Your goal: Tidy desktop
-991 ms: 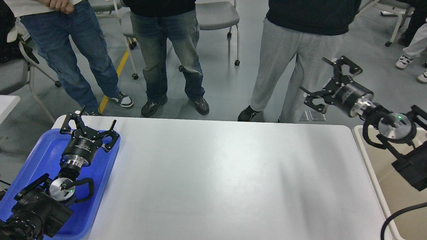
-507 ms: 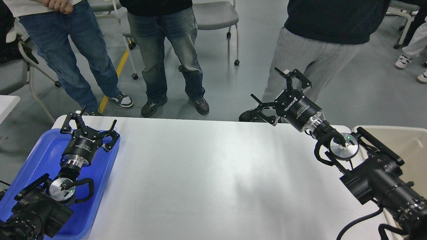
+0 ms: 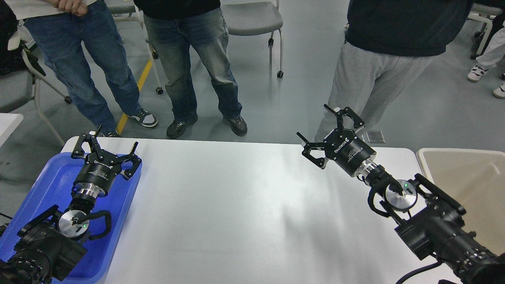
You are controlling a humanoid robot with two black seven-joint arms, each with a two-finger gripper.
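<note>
Right gripper (image 3: pixel 330 130): the 2 fingers stand wide apart and nothing is between them; it hangs over the far edge of the desktop, pointing away from the robot and a little to the left.
Left gripper (image 3: pixel 105 146): the 2 fingers are also spread apart and hold nothing; it is above the far end of the blue tray.
Desktop (image 3: pixel 244 213): white and a little glossy, it lies under the right gripper and stretches between both grippers.
Blue tray (image 3: pixel 51 179): under the left gripper, on the left end of the desktop.
Beige tub (image 3: pixel 461 169): to the right of the right gripper, beside the desktop edge.
People: 3 pairs of legs stand beyond both grippers.
</note>
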